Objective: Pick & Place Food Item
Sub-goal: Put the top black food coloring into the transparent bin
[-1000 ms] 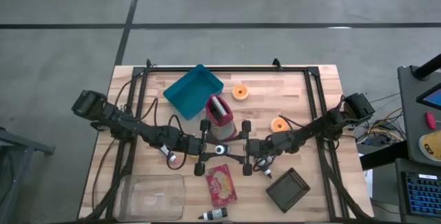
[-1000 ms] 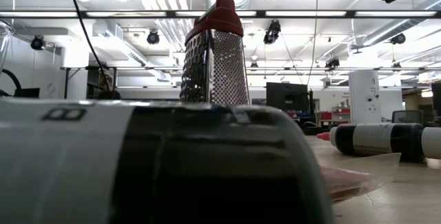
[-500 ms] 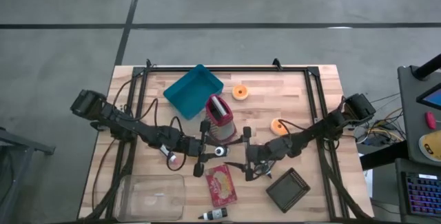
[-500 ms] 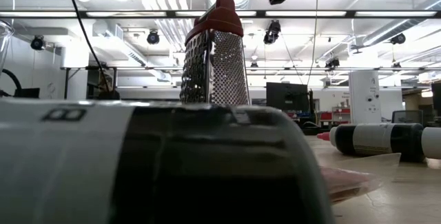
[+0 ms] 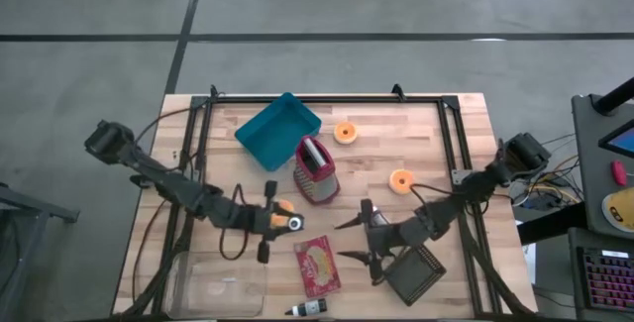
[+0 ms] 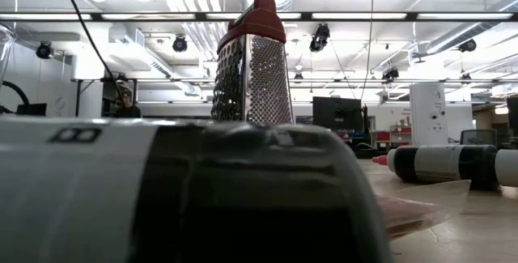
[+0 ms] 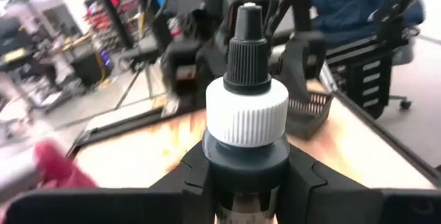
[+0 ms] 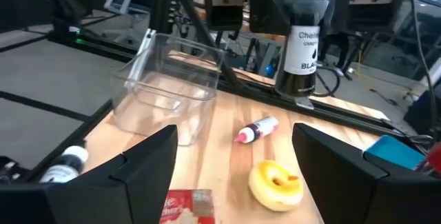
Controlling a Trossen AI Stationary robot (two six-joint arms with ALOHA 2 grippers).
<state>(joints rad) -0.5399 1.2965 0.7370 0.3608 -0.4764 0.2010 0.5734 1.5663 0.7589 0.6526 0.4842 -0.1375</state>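
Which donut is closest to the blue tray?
The donut just beside the blue tray's right corner. The other two lie farther away, one past the grater, one under the left gripper.

Your pale wooden table (image 5: pixel 466 144) carries a teal tray (image 5: pixel 277 130), steel grater (image 5: pixel 315 170), three orange doughnuts (image 5: pixel 345 132) and a red packet (image 5: pixel 318 265).

Overhead: straight down on the whole wooden table (image 5: pixel 436 134) and surrounding grey floor, both arms in frame. Low: at tabletop height, level across the table into the room, nearly blocked by a bottle lying right against the lens (image 6: pixel 186 190); box grater (image 6: pixel 253 65) upright behind, also seen from above (image 5: pixel 316 169). Left wrist: close on a dropper bottle (image 7: pixel 247 107), facing the opposite arm. Right wrist: looking back across the clear container (image 8: pixel 169 89), shared with overhead (image 5: pixel 218 282).
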